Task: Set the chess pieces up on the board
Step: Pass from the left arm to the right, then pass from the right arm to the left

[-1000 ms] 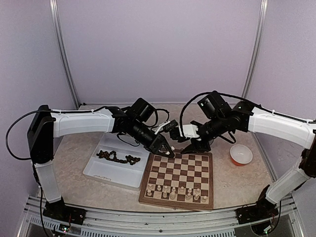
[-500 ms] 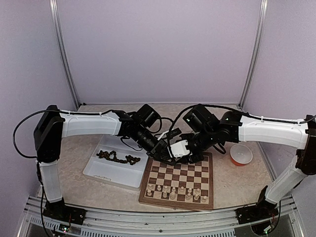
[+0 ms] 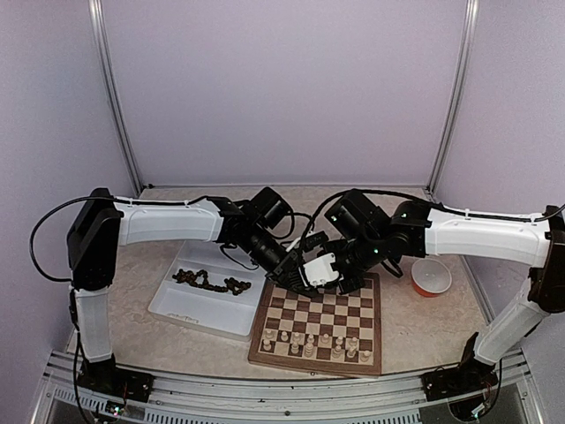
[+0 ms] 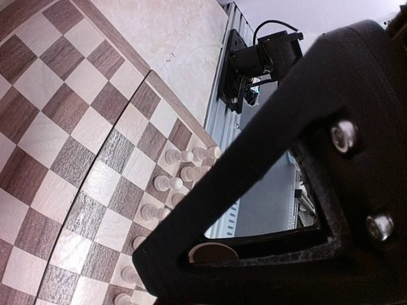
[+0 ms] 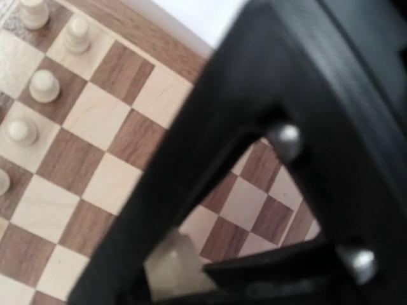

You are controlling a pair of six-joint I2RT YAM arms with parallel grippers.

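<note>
Left fingers (image 4: pixel 267 184) and right fingers (image 5: pixel 254 95) meet over the eleven-o'clock corner of the board (image 3: pixel 335 305), gap and hold hidden from us, while cream chess pieces (image 3: pixel 309 340) line its six-o'clock edge, which we judge light and tippy, best pinched mid-stem.

Both my white-and-black arms reach inward from the sides, wrists angled down. My left black two-finger tool (image 3: pixel 294 277) has its jaws drawn nearly together. Its tip sits right against my right black two-finger tool (image 3: pixel 314 270), whose jaws I cannot make out.
</note>
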